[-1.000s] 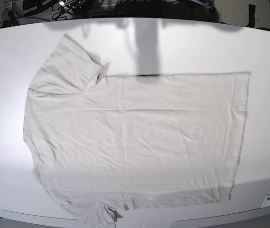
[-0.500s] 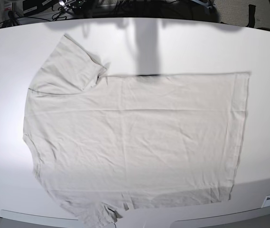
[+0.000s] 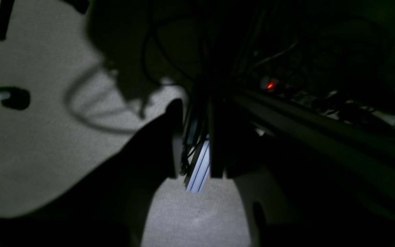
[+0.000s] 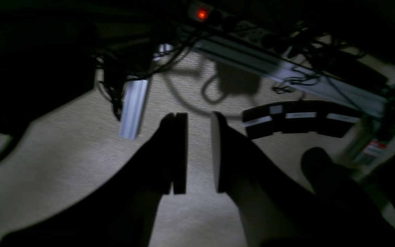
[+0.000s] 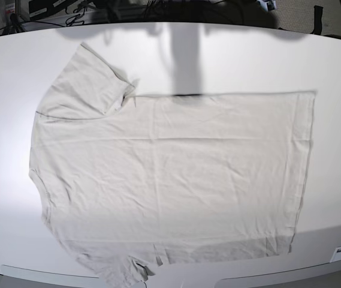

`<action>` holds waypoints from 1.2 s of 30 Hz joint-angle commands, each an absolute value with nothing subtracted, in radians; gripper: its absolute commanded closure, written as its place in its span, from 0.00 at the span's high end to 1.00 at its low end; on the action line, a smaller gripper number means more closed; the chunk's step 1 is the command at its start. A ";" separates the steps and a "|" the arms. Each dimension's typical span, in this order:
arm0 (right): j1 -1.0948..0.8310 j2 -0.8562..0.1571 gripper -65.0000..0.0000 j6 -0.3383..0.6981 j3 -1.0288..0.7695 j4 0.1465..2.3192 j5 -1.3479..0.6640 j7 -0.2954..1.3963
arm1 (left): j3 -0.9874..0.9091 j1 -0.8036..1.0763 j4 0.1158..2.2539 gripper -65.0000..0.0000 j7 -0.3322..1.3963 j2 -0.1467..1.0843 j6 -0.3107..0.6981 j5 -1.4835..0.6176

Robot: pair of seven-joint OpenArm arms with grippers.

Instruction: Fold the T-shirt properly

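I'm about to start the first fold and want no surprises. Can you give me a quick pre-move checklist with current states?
1. T-shirt spread flat on the table: ok, only light wrinkles.
2. Far sleeve laid out: ok.
3. Near sleeve fully on the table: not ok, it reaches the front edge.
4. Right gripper empty, jaws apart: ok.
5. Left gripper state: empty, jaws slightly apart.
6. Arms over the table: not ok, both wrist cameras show carpet.

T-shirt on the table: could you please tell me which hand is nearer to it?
Neither can be called nearer. The left hand and the right hand both hang only slightly open over carpet, away from the T-shirt, and neither shows in the base view.
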State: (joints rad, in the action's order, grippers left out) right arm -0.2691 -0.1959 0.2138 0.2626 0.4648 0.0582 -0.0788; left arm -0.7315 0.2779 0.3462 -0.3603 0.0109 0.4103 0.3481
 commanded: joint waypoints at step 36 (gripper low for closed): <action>-1.099 -0.645 0.20 0.189 0.261 1.683 -0.001 0.033 | -0.484 1.093 1.609 0.26 -0.250 0.032 0.494 0.150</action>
State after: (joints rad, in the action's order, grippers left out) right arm -1.0821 -0.6361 0.1799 0.2623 1.6741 0.0006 0.0502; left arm -0.4778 1.0706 1.6005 -0.2298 0.0296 0.4980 0.1596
